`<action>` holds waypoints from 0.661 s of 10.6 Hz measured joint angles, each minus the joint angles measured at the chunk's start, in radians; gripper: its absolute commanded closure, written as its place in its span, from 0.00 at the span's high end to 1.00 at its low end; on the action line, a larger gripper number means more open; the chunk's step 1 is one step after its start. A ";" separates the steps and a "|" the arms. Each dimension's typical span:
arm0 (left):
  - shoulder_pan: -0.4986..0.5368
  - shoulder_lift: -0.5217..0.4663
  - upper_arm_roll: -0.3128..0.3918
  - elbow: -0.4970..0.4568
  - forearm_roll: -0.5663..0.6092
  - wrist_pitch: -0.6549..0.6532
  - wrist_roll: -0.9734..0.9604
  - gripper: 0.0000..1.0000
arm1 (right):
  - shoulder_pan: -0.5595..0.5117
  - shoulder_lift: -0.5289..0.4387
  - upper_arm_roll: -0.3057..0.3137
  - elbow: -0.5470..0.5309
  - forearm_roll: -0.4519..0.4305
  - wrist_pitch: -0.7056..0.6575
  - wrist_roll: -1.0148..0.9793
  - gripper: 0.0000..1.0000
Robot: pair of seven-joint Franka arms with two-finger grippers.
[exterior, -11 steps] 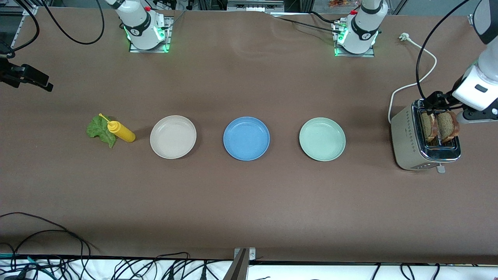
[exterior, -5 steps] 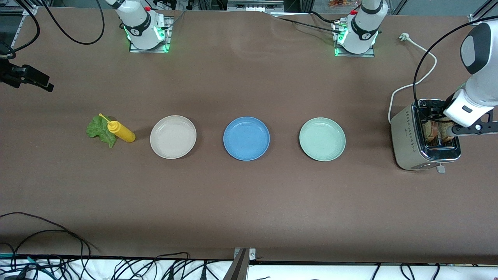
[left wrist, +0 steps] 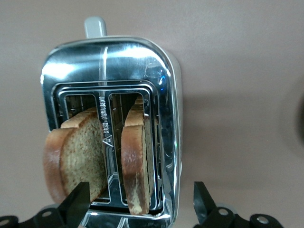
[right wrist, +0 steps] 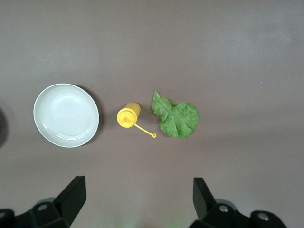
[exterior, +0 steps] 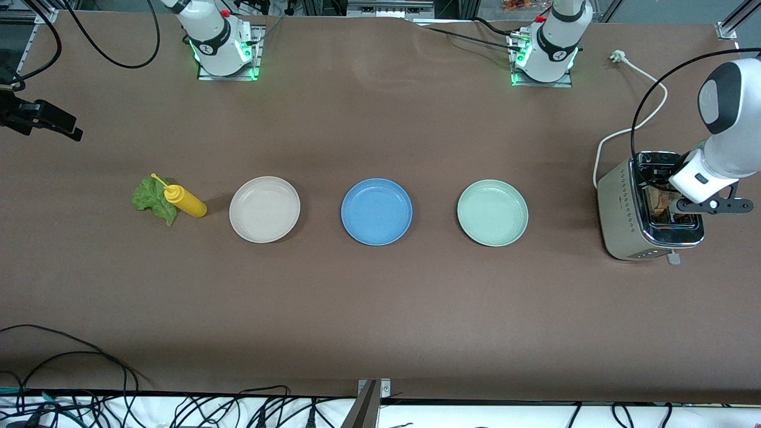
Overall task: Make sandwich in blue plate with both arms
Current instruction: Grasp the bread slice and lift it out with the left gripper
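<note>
While the blue plate (exterior: 376, 211) sits bare in the middle of the row, between the beige plate (exterior: 264, 209) toward the right arm's end and the mint-green plate (exterior: 492, 213) toward the left arm's end, nothing of the sandwich has reached it yet. At the left arm's end of the table the toaster (exterior: 649, 208) holds both bread slices (left wrist: 78, 159) on edge in its two slots, their upper halves standing proud of the chrome top. The left gripper (left wrist: 140, 204) hangs over the toaster with its jaws spread wide and empty, one fingertip (left wrist: 76, 204) just beside the outer slice, the other (left wrist: 202, 202) clear of the toaster's side, so the second slice (left wrist: 137, 161) lies roughly between them. Bread of this kind is likely light, dry and crumbly, and soft enough to dent; a gentle pinch across the flat faces, just below the top crust, looks the safest hold, followed by a straight lift out of the slot. At the right arm's end, the lettuce leaf (right wrist: 175, 116) lies flat on the table, just beside the yellow squeeze bottle (right wrist: 129, 115); it is limp, thin and apt to tear, best taken by a raised edge. The right gripper (right wrist: 137, 204) waits high over that spot, open and empty.
</note>
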 measured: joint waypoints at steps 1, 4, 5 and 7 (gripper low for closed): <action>0.003 0.016 0.000 0.000 0.000 0.002 0.001 0.94 | 0.000 0.001 0.000 0.000 0.000 0.000 0.000 1.00; 0.003 0.041 0.000 0.000 0.000 0.003 0.001 0.71 | 0.000 0.002 0.000 0.000 0.000 0.002 0.000 1.00; 0.003 0.045 0.000 0.000 0.000 0.003 0.001 0.60 | 0.000 0.002 0.000 0.000 0.000 0.003 0.000 1.00; 0.003 0.045 -0.001 0.002 0.000 0.003 0.002 0.25 | 0.000 0.004 0.000 0.000 0.000 0.005 0.000 1.00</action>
